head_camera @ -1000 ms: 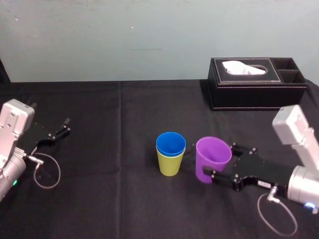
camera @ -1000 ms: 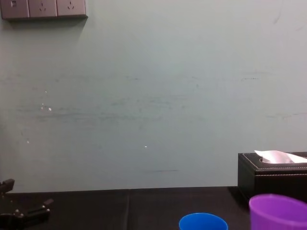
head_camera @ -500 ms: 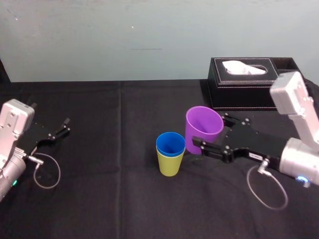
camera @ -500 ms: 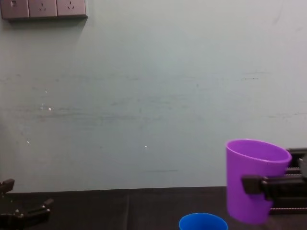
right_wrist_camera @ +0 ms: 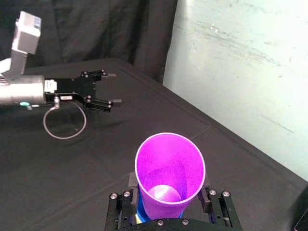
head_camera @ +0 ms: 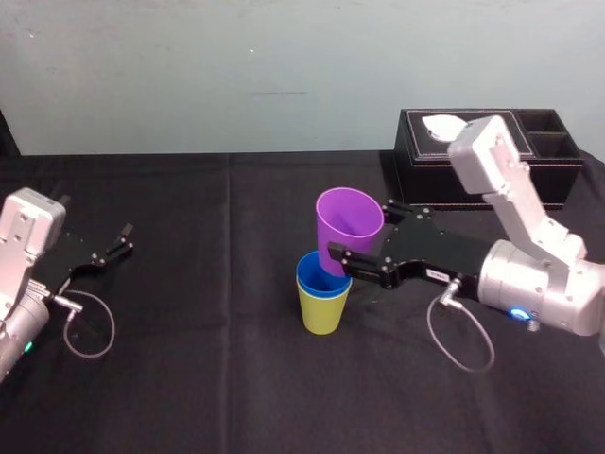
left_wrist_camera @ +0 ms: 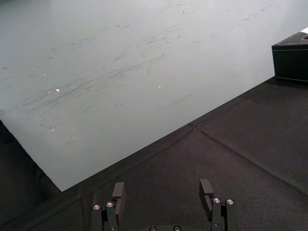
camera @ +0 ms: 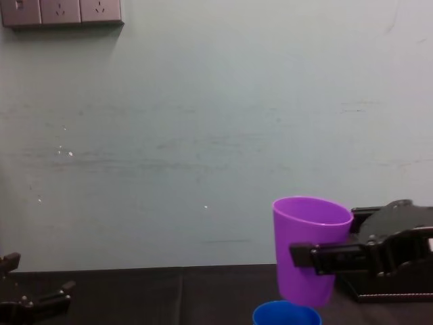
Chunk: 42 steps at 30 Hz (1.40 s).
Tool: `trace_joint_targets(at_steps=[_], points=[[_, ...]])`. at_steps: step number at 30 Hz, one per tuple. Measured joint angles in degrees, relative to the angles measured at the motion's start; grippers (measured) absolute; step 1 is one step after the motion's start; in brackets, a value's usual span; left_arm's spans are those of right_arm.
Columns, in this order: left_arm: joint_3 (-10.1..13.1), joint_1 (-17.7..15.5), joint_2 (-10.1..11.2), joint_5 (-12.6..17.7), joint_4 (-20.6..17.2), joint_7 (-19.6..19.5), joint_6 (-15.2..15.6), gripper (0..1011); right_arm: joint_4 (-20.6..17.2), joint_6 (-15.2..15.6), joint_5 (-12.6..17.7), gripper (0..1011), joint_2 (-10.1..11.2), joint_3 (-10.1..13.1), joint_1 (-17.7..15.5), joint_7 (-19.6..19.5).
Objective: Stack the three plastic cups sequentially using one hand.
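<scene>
Hanging upright, the purple cup (head_camera: 348, 222) is clamped mid-wall by the right gripper (head_camera: 360, 230), just above the blue cup (head_camera: 322, 273) and offset slightly right. Blue is nested in the yellow-green cup (head_camera: 321, 314). A small left shift, then straight lowering, is judged needed. The left gripper (head_camera: 121, 238) is parked left, fingers apart.

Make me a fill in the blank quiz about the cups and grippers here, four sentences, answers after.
The blue cup and the yellow-green cup are nested, with the ______ one outside.
The right gripper is shut on the purple cup, holding it just above the mouth of the ______ cup.
The left gripper, parked on the robot's left, has its fingers ______.
The black box at the far right holds a white ______.
Missing words: yellow-green; blue; open; tissue.
</scene>
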Motion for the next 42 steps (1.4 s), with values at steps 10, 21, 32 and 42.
trace_joint_targets(at_steps=[10, 21, 32, 42], points=[[0.0, 0.0, 0.0, 0.0, 0.0, 0.0, 0.0, 1010, 3.2, 1.0, -1.5, 726, -2.3, -1.8, 2.0, -0.3], [0.0, 0.0, 0.0, 0.0, 0.0, 0.0, 0.0, 1010, 3.8, 1.0, -1.8, 726, -2.8, -2.2, 2.3, 0.3], [0.0, 0.0, 0.0, 0.0, 0.0, 0.0, 0.0, 1010, 5.1, 0.7, -2.5, 726, -3.5, -2.8, 2.7, 0.6], [0.0, 0.0, 0.0, 0.0, 0.0, 0.0, 0.0, 1010, 5.5, 0.6, -2.8, 726, -3.9, -2.9, 2.5, 0.6]])
